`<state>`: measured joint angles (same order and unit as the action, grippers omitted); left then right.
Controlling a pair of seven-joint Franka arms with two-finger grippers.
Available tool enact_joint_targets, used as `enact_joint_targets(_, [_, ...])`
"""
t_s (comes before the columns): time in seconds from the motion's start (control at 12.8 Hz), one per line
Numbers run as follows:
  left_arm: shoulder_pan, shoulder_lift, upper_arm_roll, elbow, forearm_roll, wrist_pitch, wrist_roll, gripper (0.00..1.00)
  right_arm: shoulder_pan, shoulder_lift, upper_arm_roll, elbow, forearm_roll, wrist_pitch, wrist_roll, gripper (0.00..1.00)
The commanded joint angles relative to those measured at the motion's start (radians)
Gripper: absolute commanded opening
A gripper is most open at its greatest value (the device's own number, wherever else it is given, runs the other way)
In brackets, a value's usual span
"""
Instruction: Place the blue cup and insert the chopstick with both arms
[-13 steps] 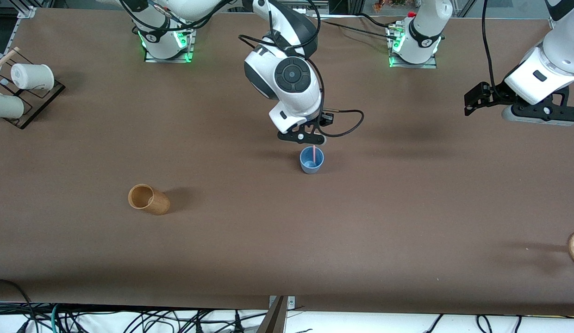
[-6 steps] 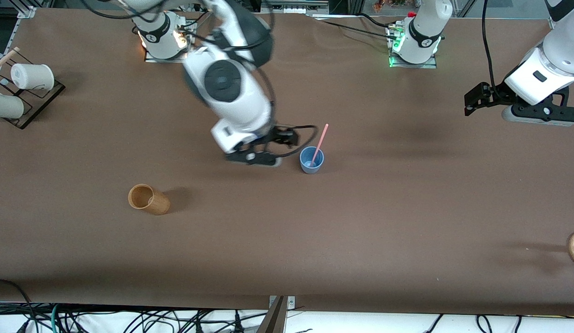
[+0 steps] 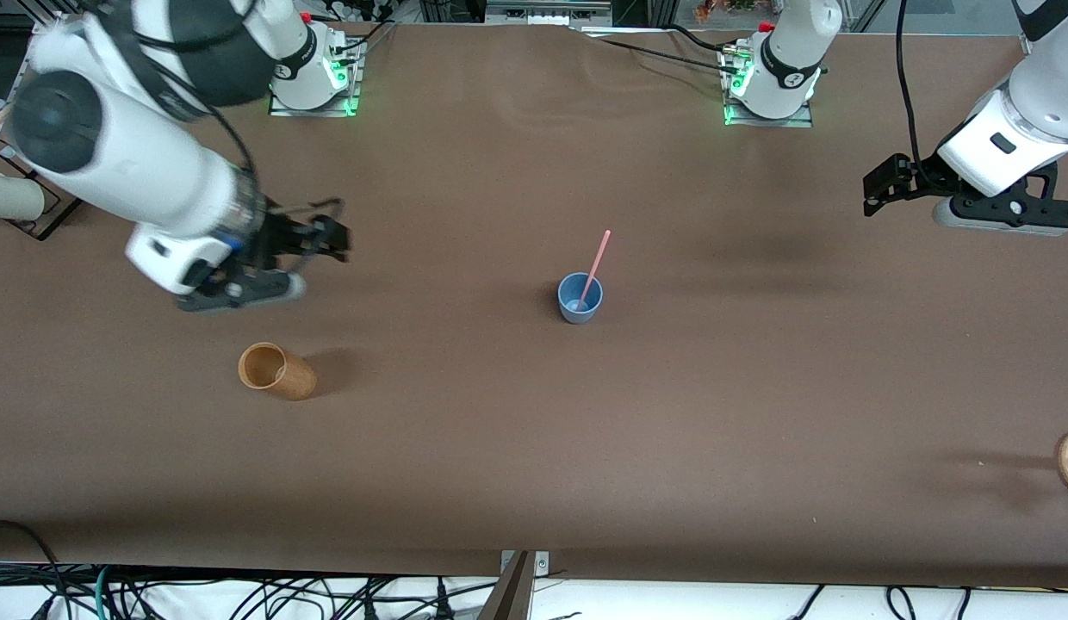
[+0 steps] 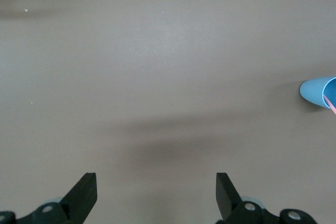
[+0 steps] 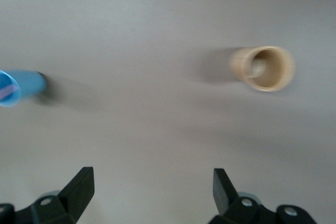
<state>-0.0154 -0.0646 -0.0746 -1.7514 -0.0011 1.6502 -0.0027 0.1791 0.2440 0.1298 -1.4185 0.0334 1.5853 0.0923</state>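
Blue cup point(image 3: 580, 298): upright near the table's middle.
Chopstick point(image 3: 593, 269): 1 pink stick, lower end in the cup, leaning on its rim, top tilted away from the front camera.
Right gripper point(image 3: 241, 291): fingers apart, empty, above bare table toward the right arm's end, high up and off to one side of the tan cup point(image 3: 276, 371).
Left gripper point(image 3: 999, 217): fingers spread, empty, waiting over the left arm's end.
Table point(image 3: 758, 387): brown.

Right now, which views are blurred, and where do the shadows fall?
Front view: sharp on the blue cup and chopstick, right arm smeared. Right wrist view: soft, tan cup blurred, shadow beside it. Left wrist view: crisp fingers, faint shadow band on the table.
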Motion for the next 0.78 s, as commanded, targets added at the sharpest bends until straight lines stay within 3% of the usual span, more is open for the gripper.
enact_joint_targets(0.0, [0.000, -0.003, 0.001, 0.000, -0.023, 0.000, 0.020, 1.00, -0.016, -0.196, -0.062, -0.216, -0.032, 0.025, -0.167, 1.00])
enact_joint_targets(0.16, [0.000, -0.003, 0.001, 0.001, -0.023, 0.002, 0.020, 1.00, -0.020, -0.253, -0.082, -0.257, -0.033, 0.024, -0.175, 1.00])
enact_joint_targets(0.71, [0.000, 0.000, 0.001, 0.007, -0.023, 0.005, 0.024, 1.00, -0.020, -0.255, -0.087, -0.243, -0.047, 0.025, -0.172, 1.00])
